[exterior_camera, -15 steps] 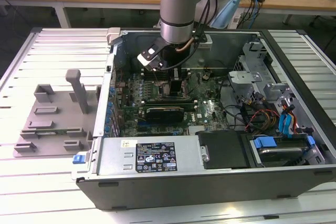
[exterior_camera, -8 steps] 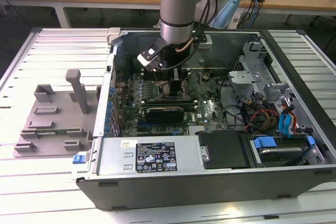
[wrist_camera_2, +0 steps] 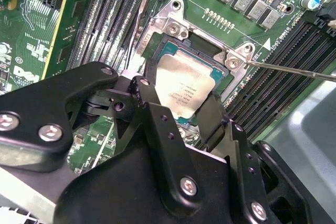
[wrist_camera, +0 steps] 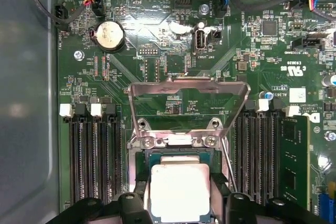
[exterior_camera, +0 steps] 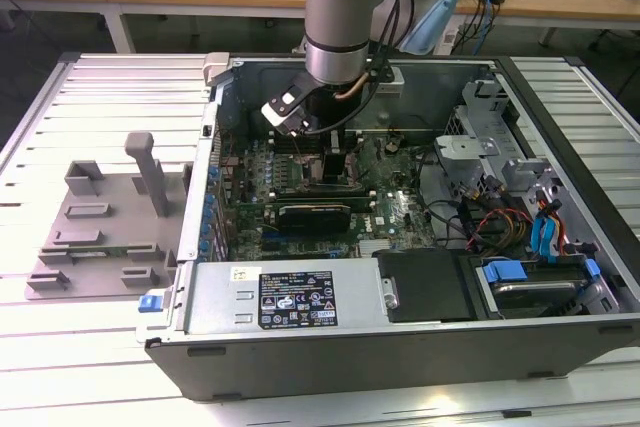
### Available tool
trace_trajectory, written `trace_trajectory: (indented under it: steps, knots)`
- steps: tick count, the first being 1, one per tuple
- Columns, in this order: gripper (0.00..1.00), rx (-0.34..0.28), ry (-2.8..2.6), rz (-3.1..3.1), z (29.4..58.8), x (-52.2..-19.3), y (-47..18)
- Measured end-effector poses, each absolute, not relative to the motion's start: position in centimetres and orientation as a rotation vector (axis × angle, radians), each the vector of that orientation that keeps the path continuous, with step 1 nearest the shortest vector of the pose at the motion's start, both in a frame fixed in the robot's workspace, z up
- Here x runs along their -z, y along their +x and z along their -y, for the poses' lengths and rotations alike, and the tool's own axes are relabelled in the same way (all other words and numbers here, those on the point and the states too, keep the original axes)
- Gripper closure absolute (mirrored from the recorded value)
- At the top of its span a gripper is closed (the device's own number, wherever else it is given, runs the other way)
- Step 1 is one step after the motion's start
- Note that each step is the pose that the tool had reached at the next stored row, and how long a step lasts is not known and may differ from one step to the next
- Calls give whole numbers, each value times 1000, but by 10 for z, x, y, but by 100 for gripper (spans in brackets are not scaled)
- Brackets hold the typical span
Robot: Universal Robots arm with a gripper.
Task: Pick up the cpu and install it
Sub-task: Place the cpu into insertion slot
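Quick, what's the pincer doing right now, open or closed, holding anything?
Pincer: closed on the cpu, low over the socket.

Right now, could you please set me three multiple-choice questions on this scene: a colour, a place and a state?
1. What colour is the tray beside the computer case? A. grey B. red C. yellow
2. Where is the chip? A. on the tray B. at the socket on the green board C. on the case's rim
3. How is the socket's metal cover? A. shut over the chip B. lying on the tray C. raised open
Answers: 1 A, it looks grey in the exterior view; 2 B, both wrist views show it at the socket by the pincer; 3 C, it stands tilted up, off the chip.
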State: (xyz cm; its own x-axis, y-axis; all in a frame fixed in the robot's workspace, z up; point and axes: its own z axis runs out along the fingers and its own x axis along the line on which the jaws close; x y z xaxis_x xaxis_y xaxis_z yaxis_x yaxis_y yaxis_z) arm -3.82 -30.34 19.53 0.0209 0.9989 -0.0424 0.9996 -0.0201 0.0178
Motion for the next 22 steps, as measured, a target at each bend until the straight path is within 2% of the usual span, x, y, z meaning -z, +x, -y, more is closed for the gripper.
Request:
trace_trajectory:
  steps: [1, 11, 19, 22]
  knots:
    - [39, 30, 2214, -2169, 303, -196, -38]
    - [40, 32, 2213, -2168, 304, -216, -38]
    - [89, 32, 2213, -2168, 304, -217, -38]
    - [89, 31, 2213, -2168, 304, -217, -39]
